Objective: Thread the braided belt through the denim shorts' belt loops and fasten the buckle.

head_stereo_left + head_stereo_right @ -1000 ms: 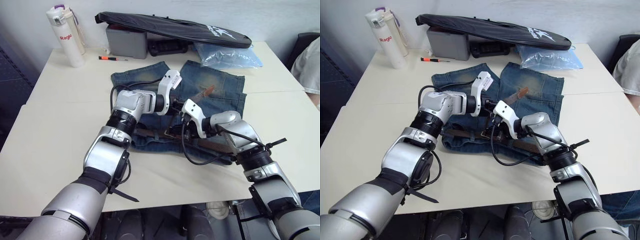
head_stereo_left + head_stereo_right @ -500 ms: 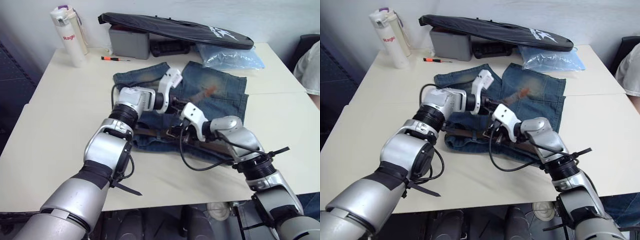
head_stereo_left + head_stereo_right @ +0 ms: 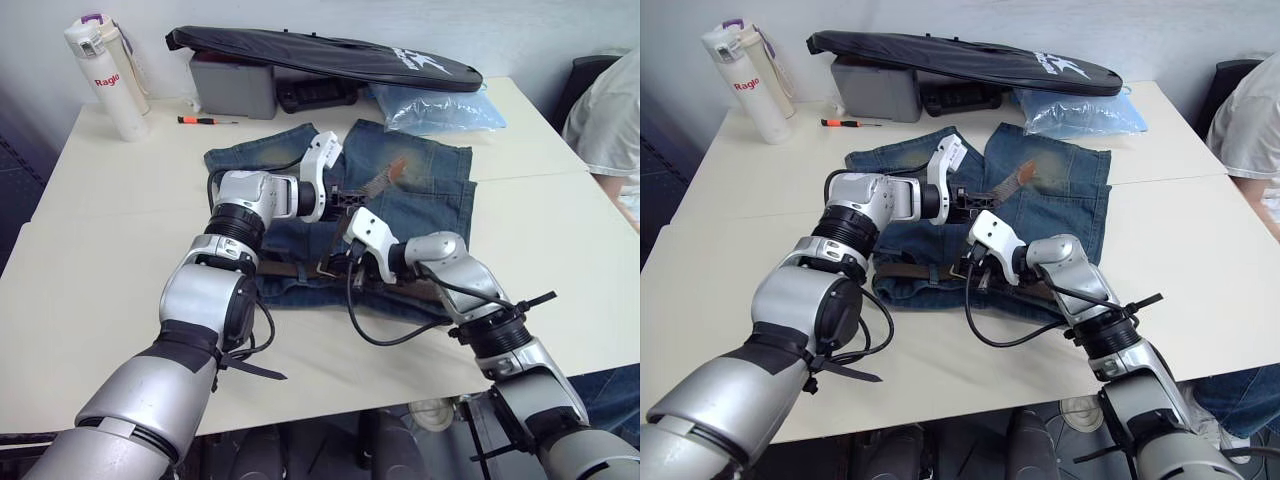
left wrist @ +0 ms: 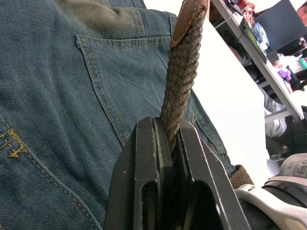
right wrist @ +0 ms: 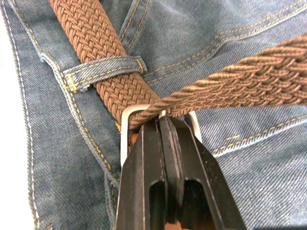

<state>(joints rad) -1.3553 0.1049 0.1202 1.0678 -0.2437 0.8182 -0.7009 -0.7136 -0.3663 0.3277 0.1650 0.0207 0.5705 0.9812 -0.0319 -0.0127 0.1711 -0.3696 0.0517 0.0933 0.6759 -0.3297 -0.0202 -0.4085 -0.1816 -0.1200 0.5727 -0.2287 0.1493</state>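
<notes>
- The denim shorts are lying flat mid-tabletop.
- The left gripper is clamping its fingers on the braided belt – the tip end, raised above the shorts.
- The right gripper is pinching the buckle (fingers together), just beside a belt loop at the near waistband.

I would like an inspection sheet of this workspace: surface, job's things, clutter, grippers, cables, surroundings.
Surface: pale table, two tops joined.
Job's things: denim shorts lie flat; braided belt passes under a belt loop and through the silver buckle; its free end is raised.
Clutter: white bottle, screwdriver, grey box, long black bag, plastic bag.
Grippers: left gripper shut on the braided belt; right gripper shut at the buckle.
Cables: black cable loops over the shorts' edge.
Surroundings: a person's sleeve at the table's right.
</notes>
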